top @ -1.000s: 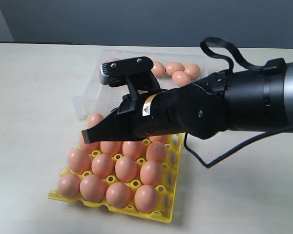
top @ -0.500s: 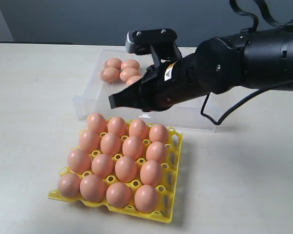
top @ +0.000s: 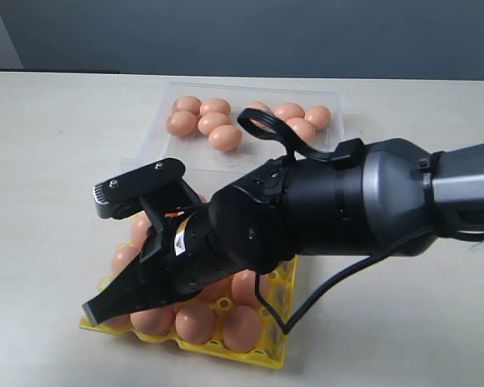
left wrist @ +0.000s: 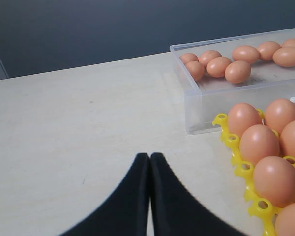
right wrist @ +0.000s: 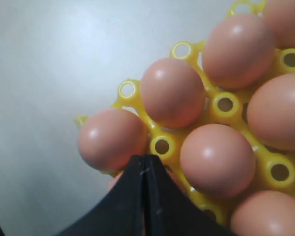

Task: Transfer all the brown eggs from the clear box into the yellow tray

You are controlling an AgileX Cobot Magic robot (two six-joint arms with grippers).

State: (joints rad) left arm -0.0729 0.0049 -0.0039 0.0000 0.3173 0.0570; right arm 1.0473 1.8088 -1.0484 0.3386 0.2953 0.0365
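Half a second ago the right gripper (top: 93, 309) hung over the front wall of the clear box (top: 145, 172). It has since swung down and forward across the yellow tray (top: 268, 352), and its tip now sits low at the tray's near left corner. Its two fingers are pressed together with nothing between them. The arm now hides much of the tray, so only the front-row eggs (top: 196, 321) show clearly, seated in their cups. The box, uncovered again, holds loose eggs (top: 225, 138) in two clusters at its far side. The left gripper (left wrist: 150, 160), fingers likewise together, hovers over the bare table (left wrist: 64, 128) beside the tray.
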